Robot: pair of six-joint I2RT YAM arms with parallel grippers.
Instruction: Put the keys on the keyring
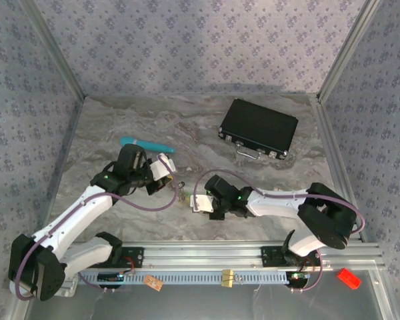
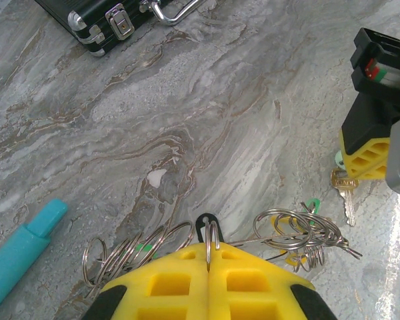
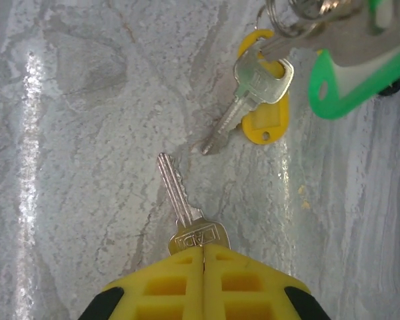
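My left gripper (image 2: 208, 248) is shut on a thin silver ring of the keyring (image 2: 213, 233), which stands upright between the yellow fingers. More silver loops of the keyring trail off to the left (image 2: 130, 253) and to the right (image 2: 300, 230), with green and yellow tags among them. My right gripper (image 3: 203, 250) is shut on the head of a plain silver key (image 3: 184, 207), whose blade points away over the table. A second key on a yellow tag (image 3: 257, 83) and a green tag (image 3: 350, 83) lie just beyond it. From above, the left gripper (image 1: 168, 179) and right gripper (image 1: 199, 202) are close together.
A black case (image 1: 259, 128) lies at the back right. A teal pen-like stick (image 1: 147, 144) rests behind my left arm. A small red object (image 1: 349, 279) sits below the rail at the front right. Patterned walls close in the marble table (image 1: 120, 127).
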